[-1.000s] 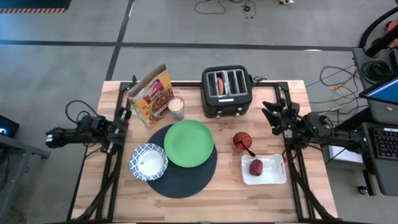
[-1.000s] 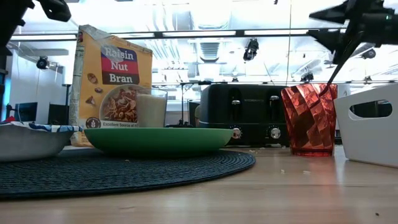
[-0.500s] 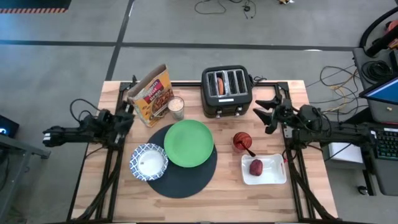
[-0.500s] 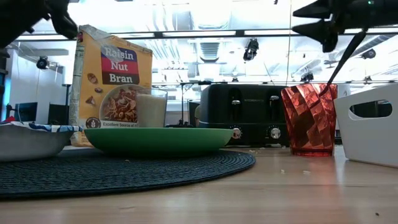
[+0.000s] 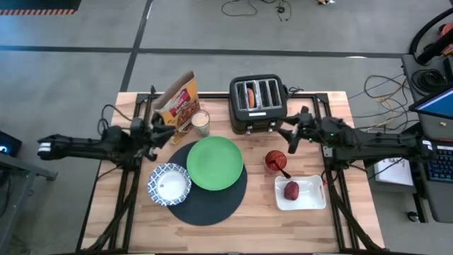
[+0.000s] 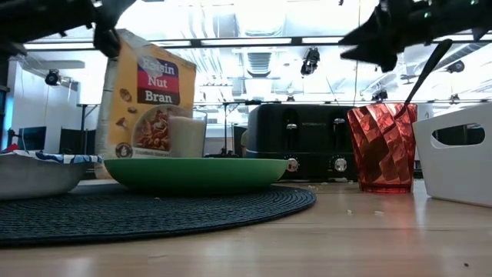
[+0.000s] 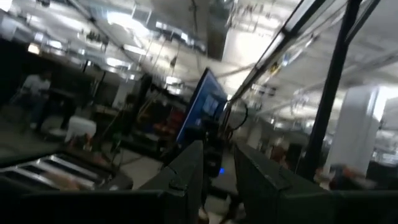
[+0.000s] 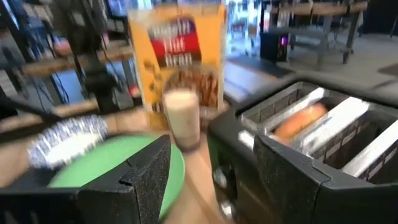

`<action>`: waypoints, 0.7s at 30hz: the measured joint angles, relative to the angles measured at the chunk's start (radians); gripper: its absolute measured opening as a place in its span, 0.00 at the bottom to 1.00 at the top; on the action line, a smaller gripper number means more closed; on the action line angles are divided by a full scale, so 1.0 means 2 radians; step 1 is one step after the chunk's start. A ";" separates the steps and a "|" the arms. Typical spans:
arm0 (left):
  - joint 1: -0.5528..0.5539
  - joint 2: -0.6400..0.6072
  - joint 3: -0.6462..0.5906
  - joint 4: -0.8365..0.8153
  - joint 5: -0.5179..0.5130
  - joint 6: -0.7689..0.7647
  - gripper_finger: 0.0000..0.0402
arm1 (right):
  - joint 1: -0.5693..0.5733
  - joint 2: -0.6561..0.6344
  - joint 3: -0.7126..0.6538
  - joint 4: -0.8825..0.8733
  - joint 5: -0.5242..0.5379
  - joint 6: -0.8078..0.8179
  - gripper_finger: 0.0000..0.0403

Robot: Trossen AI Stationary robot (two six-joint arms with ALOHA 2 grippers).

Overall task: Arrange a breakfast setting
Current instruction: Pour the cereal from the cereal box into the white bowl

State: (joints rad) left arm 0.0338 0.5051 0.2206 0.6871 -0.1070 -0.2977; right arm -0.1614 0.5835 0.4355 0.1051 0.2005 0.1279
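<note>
Setting is partly laid. Nearest the front edge of the counter (image 5: 233, 234), the round dark placemat (image 5: 212, 205) is lying flat, carrying the blue-and-white patterned bowl (image 5: 169, 183) on its left edge and the green plate (image 5: 214, 163) on its far half; the plate is sitting empty.

Still outstanding, by my reading: the dark red fruit (image 5: 291, 190) is resting in a white tray (image 5: 311, 202) to the right, off the mat; just behind it the small red cup (image 5: 275, 161) is standing with the metal spoon (image 6: 424, 69) leaning in it.

Farther back, the bagel (image 5: 250, 96) is sitting in a slot of the black toaster (image 5: 257, 122). The right claw (image 5: 288, 136) is hovering released and empty beside the toaster front, above the cup.

The left claw (image 5: 164, 132) is reaching at the cereal box (image 5: 174, 106); cannot tell its state. A glass of milk (image 5: 201, 122) is crowding the box and plate.
</note>
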 joint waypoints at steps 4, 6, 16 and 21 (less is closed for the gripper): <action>0.000 0.056 0.061 -0.104 0.000 0.000 0.19 | 0.000 -0.004 0.001 -0.009 0.000 0.007 0.54; 0.000 0.083 0.092 -0.153 0.000 0.000 0.19 | 0.000 -0.005 0.001 -0.017 0.000 0.013 0.54; 0.000 0.149 0.189 -0.295 -0.046 -0.005 0.19 | 0.000 -0.017 0.000 -0.025 -0.001 0.023 0.54; 0.000 0.149 0.210 -0.340 -0.047 -0.015 0.19 | 0.000 -0.023 0.000 -0.025 -0.001 0.024 0.54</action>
State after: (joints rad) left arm 0.0334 0.8031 0.6404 0.0065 -0.2001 -0.3281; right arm -0.1612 0.5376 0.4362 0.0547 0.1978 0.1757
